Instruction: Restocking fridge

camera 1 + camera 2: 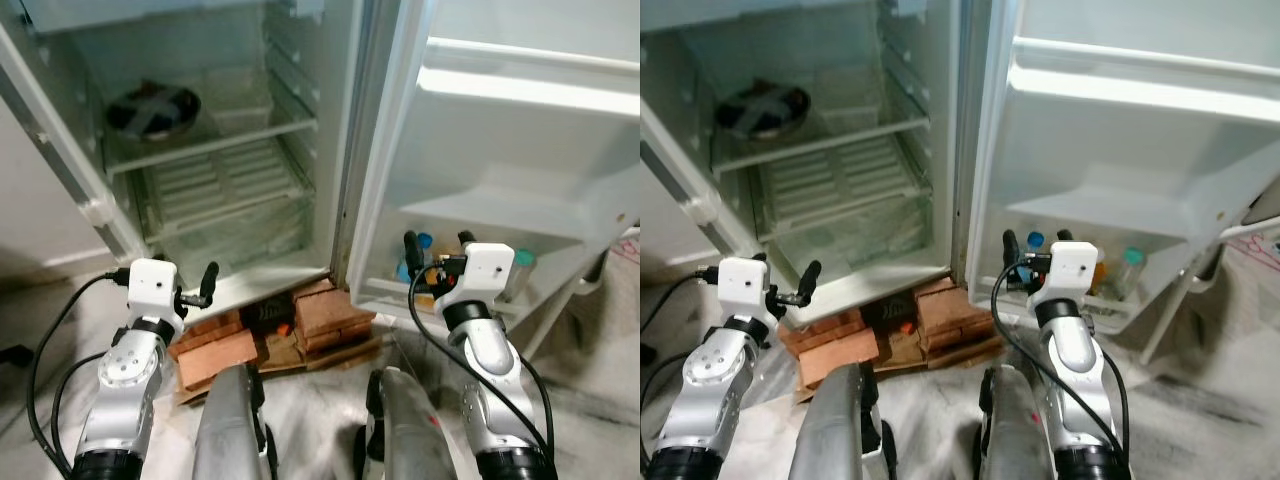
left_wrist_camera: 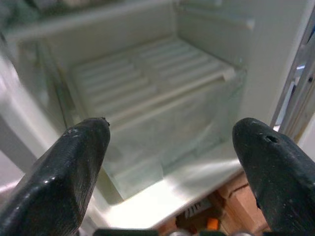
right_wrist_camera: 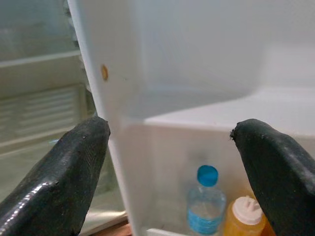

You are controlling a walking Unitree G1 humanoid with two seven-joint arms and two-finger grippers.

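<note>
The fridge (image 1: 330, 150) stands open before me, its door (image 1: 520, 140) swung out to the right. My left gripper (image 2: 170, 132) is open and empty, held low in front of the clear bottom drawer (image 2: 162, 128) under a ribbed shelf (image 1: 215, 180). My right gripper (image 3: 170, 130) is also open and empty, facing the door's lowest bin (image 1: 400, 295). That bin holds a blue-capped water bottle (image 3: 206, 199), an orange bottle with a white cap (image 3: 244, 216) and a teal-capped bottle (image 1: 520, 265).
A dark bowl (image 1: 153, 108) sits on the upper shelf inside. Stacked bricks (image 1: 320, 315) prop the fridge's base on the floor. The door's upper shelf (image 1: 520, 90) juts out above my right arm. A black cable (image 1: 45, 340) loops at the left.
</note>
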